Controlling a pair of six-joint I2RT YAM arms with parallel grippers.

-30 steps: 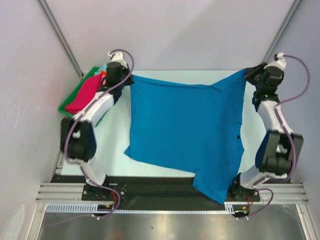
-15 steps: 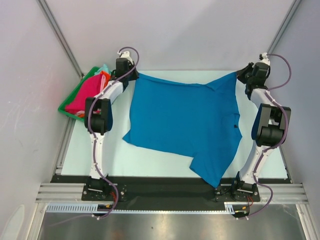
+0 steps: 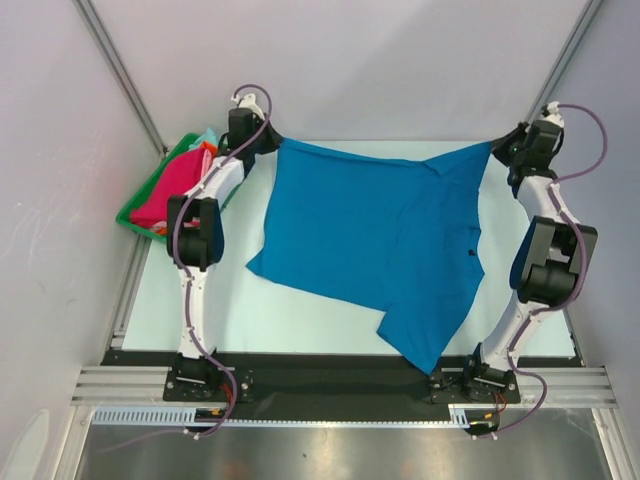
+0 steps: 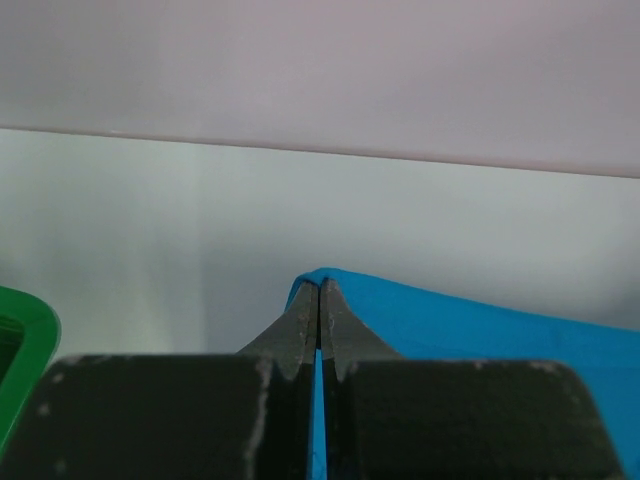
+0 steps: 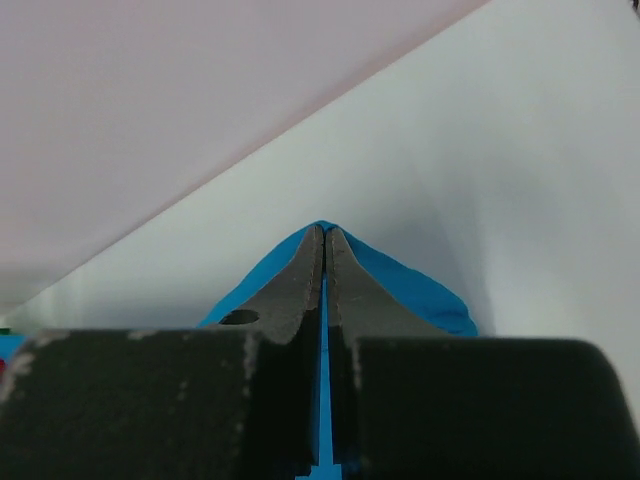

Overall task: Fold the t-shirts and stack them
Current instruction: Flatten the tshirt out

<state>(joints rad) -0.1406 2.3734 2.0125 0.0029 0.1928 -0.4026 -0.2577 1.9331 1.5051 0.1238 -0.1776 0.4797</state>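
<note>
Large bright blue cloth t-shirt (image 3: 370, 240), plain, with one small dark spot. Green plastic tray (image 3: 127, 214) with plain magenta cloth t-shirt (image 3: 170, 185), bits of orange cloth t-shirt (image 3: 207, 151) and mint cloth t-shirt (image 3: 207, 135). Pale whitish-green table top (image 3: 300, 322), unpatterned.

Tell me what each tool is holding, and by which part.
Both hold the blue t-shirt, shut on its cloth: the left tool pinches the left corner of its far edge, the right tool the right corner.
</note>
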